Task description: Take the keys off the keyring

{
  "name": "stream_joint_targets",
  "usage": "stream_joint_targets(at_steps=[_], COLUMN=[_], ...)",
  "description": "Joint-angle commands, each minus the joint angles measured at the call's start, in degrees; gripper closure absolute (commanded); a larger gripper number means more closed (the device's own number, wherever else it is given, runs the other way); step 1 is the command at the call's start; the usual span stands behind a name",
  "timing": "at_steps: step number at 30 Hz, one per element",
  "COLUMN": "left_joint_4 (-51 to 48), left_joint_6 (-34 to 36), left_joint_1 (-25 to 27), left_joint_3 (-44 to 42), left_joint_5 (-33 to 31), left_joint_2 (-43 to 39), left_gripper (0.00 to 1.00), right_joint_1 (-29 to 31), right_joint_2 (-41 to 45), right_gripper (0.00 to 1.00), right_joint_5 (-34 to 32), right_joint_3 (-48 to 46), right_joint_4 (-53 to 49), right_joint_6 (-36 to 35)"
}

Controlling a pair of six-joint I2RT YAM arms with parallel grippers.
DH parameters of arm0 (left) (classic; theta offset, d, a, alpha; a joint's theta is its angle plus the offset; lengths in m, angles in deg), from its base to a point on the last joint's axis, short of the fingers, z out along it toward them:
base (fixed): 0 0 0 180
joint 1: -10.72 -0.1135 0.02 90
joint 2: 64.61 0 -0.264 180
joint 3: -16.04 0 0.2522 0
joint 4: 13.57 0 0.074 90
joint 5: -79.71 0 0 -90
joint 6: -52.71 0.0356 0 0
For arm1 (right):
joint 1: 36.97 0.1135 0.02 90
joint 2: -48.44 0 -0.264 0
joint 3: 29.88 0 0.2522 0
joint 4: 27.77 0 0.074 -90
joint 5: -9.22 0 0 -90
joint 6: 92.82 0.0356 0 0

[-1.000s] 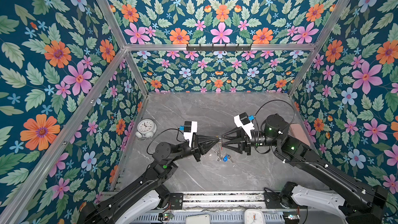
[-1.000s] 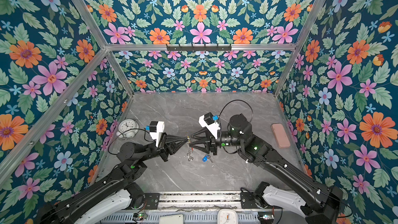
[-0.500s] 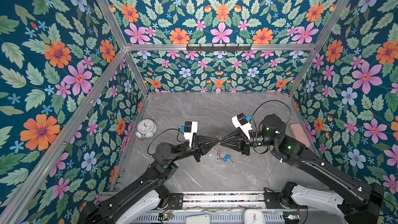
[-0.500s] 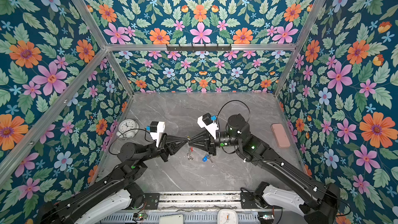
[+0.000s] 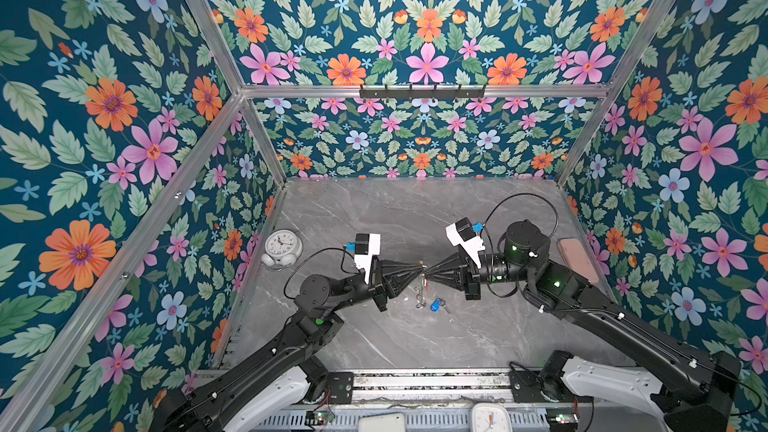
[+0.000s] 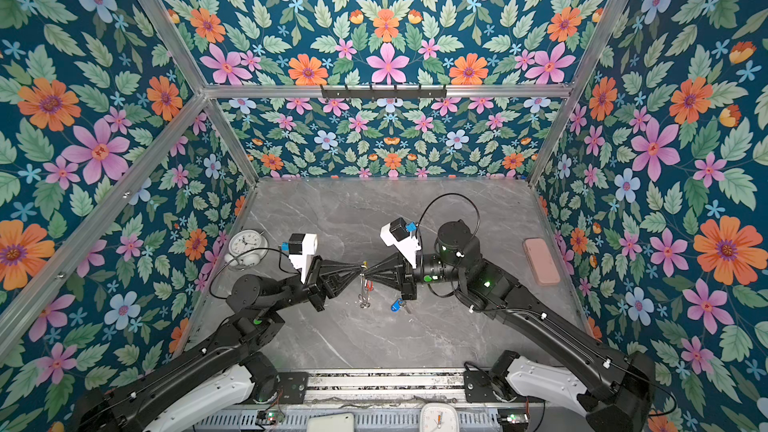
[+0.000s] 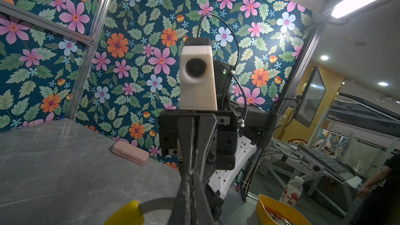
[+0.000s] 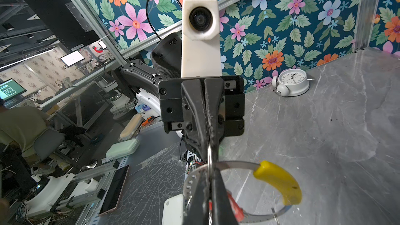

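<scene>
The keyring hangs edge-on (image 5: 421, 295) above the table between my two grippers, which meet tip to tip. Its grey band (image 8: 236, 164) carries a yellow sleeve (image 8: 279, 182). My left gripper (image 5: 419, 273) is shut on the band next to the sleeve (image 7: 127, 213). My right gripper (image 5: 429, 274) is shut on a thin silver split ring (image 8: 209, 154) where it crosses the band. A key with a red tag (image 8: 234, 208) hangs on the hoop behind the right fingers. A key with a blue tag (image 5: 435, 305) lies loose on the table just below.
A white alarm clock (image 5: 284, 245) stands at the left wall. A pink case (image 5: 575, 251) lies by the right wall. A black hook rail (image 5: 422, 91) runs along the back wall. Floral walls close in three sides of the grey marble table (image 5: 415, 209).
My right gripper has closed its jaws at the keyring. The left arm and the blue-tagged key have stayed put.
</scene>
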Motion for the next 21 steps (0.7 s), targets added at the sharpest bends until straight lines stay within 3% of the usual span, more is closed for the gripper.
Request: stream_joint_targets(at_steps=[1, 3, 6, 15, 21], left_joint_4=[-1.0, -3.3, -8.5, -31.6, -40.2], left_joint_6=[0.6, 0.9, 1.9, 7.9, 11.0], left_joint_1=[0.0, -0.1, -0.1, -0.1, -0.1], left_joint_3=[0.7, 0.8, 1.4, 9.8, 14.7], left_joint_5=[-0.7, -1.4, -2.0, 3.0, 8.3], left_joint_2=[-0.3, -1.0, -2.2, -0.5, 1.9], left_gripper=[0.89, 0.7, 0.62, 0.61, 0.58], right_joint_1=[0.0, 0.0, 0.1, 0.1, 0.1], right_joint_2=[0.2, 0.4, 1.2, -0.4, -4.6], right_gripper=[1.0, 1.0, 1.0, 1.0, 1.0], right_joint_5=[-2.1, -4.3, -6.2, -11.2, -12.2], right_joint_3=[1.3, 2.7, 4.3, 13.3, 18.4], right_joint_4=[-3.2, -8.5, -15.3, -36.1, -43.8], right_joint_6=[-0.9, -2.2, -4.4, -11.2, -13.5])
